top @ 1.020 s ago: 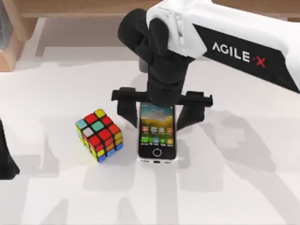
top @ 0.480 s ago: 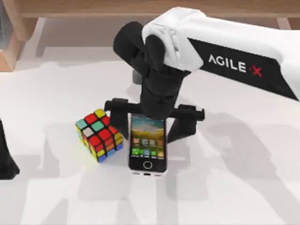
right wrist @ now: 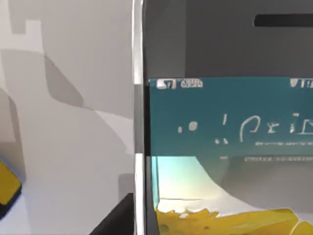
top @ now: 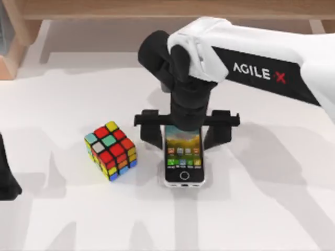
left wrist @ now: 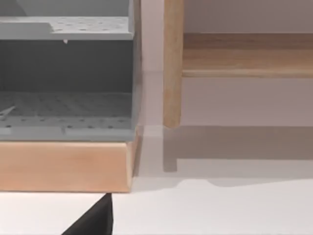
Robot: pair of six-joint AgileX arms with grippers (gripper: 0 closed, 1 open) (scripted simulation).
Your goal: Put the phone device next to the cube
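The cube [top: 111, 150], scrambled in red, yellow, teal and orange, sits on the white table left of centre. To its right is the phone device [top: 184, 159], screen up and home button toward the front, with a visible gap between the two. My right gripper [top: 184, 134] reaches down over the phone's far end, one black finger [top: 151, 134] on each long side, shut on it. The right wrist view has the phone's screen [right wrist: 225, 147] up close and a yellow corner of the cube [right wrist: 7, 190]. My left arm [top: 6, 178] is parked at the table's left edge.
A wooden frame [top: 157, 9] runs along the back of the table, with a wooden post [top: 11, 47] at the back left. In the left wrist view a wooden shelf unit [left wrist: 63, 164] holding grey perforated trays [left wrist: 63, 105] stands on the table.
The right gripper and the phone together shifted left toward the cube, then back right. The gap between phone and cube is now wider than half a second ago.
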